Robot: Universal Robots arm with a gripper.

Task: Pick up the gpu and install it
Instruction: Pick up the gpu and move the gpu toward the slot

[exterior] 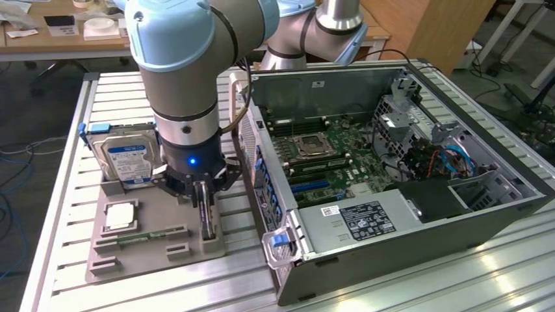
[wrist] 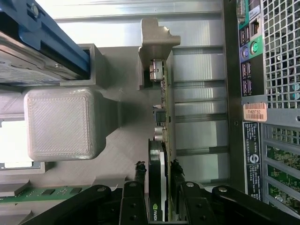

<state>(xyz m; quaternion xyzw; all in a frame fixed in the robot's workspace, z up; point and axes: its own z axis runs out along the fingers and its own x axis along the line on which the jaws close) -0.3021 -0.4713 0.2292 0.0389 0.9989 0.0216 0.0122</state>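
Note:
The gpu (exterior: 206, 218) stands on its edge in a slot of the grey holder tray (exterior: 130, 263), just beside the open computer case (exterior: 485, 214). My gripper (exterior: 201, 190) hangs straight over it and reaches down around its upper edge. In the wrist view the gpu (wrist: 158, 147) shows as a thin card with a black face, and its silver bracket (wrist: 157, 40) is at the far end. My gripper (wrist: 157, 168) is closed on the card, with one fingertip (wrist: 139, 171) pressed on each side of it.
A silver hard drive (exterior: 129, 156) in a blue frame stands at the tray's back. A processor (exterior: 119, 216) and a green memory stick (exterior: 147, 235) lie on the tray. The case's motherboard (exterior: 321, 156) is exposed. The case's rear panel (wrist: 262, 93) is close beside the card.

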